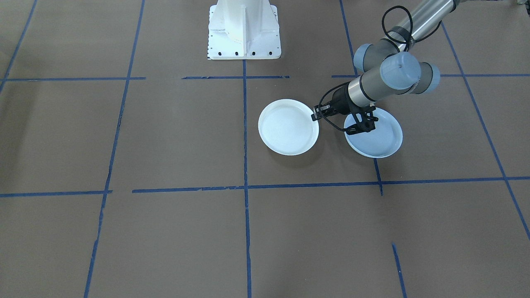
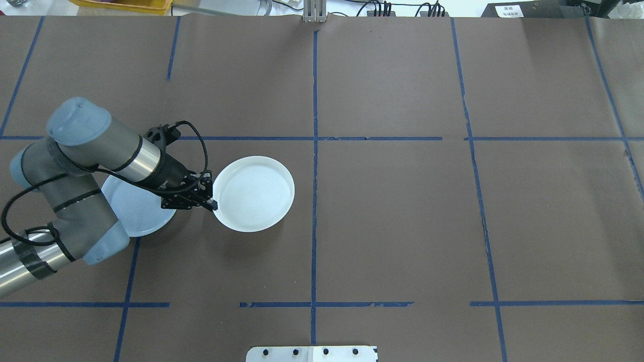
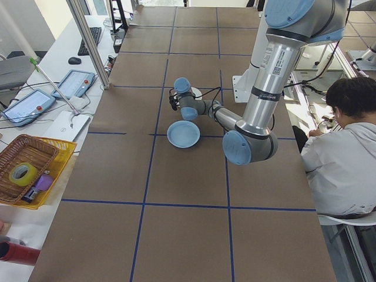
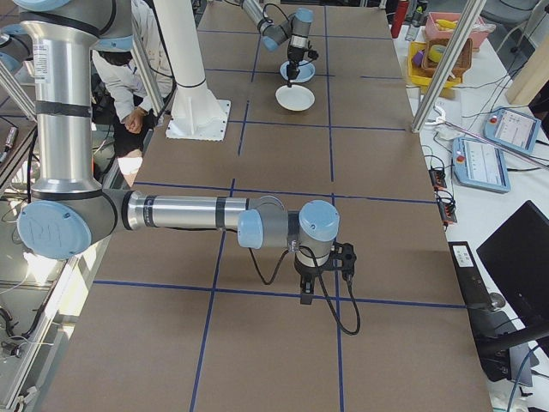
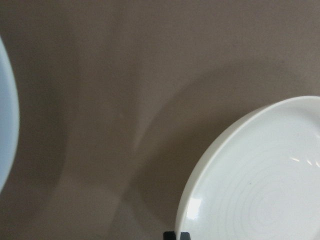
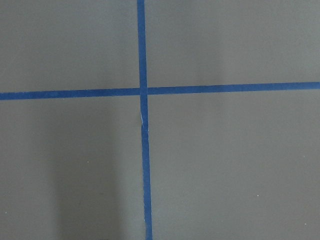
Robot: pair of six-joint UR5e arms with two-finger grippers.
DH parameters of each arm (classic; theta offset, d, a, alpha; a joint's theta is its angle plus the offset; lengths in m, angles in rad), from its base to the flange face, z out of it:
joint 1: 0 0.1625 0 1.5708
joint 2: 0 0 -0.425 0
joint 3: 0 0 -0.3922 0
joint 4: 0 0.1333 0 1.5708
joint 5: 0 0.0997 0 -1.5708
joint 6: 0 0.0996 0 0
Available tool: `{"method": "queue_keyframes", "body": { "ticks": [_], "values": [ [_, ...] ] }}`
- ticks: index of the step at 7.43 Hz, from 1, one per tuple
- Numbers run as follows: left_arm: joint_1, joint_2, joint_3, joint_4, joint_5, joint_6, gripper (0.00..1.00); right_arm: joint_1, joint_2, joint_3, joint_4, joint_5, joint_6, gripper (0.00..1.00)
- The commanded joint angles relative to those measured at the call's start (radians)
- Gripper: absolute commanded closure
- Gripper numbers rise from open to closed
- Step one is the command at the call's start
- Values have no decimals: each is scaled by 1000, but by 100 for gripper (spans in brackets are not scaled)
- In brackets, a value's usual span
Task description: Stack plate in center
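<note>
A whitish plate (image 1: 288,127) (image 2: 254,193) with faint concentric rings inside lies just left of the table's middle line in the overhead view. My left gripper (image 1: 316,114) (image 2: 212,202) is shut on its near rim; a dark fingertip (image 5: 176,235) shows at the rim of the plate (image 5: 260,195). The shadow under it suggests it is held slightly off the table. The other, a pale blue-grey plate (image 1: 379,138) (image 2: 133,213) with a plain inside, lies beside it, partly under my left forearm. My right gripper (image 4: 324,273) hovers over bare table far from both plates; I cannot tell its state.
Blue tape lines (image 2: 314,151) divide the brown table into squares. The robot's white base (image 1: 244,31) stands at the table's edge. A person (image 3: 341,147) sits beside the table, and a basket (image 3: 26,167) and tablets lie on a side bench.
</note>
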Motion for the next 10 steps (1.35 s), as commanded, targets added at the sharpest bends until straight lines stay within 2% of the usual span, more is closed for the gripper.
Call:
{"method": "queue_keyframes", "body": {
  "ticks": [1, 3, 5, 9, 10],
  "values": [
    [-130, 76, -11, -37, -114, 112, 100, 0, 0, 0, 0, -1, 0, 0],
    [-213, 186, -8, -39, -121, 315, 100, 0, 0, 0, 0, -1, -1, 0],
    [-250, 301, -9, -42, -121, 488, 100, 0, 0, 0, 0, -1, 0, 0],
    [-241, 318, 14, -41, -119, 504, 100, 0, 0, 0, 0, 1, 0, 0],
    [-241, 320, 17, -40, -113, 504, 39, 0, 0, 0, 0, 1, -1, 0]
  ]
}}
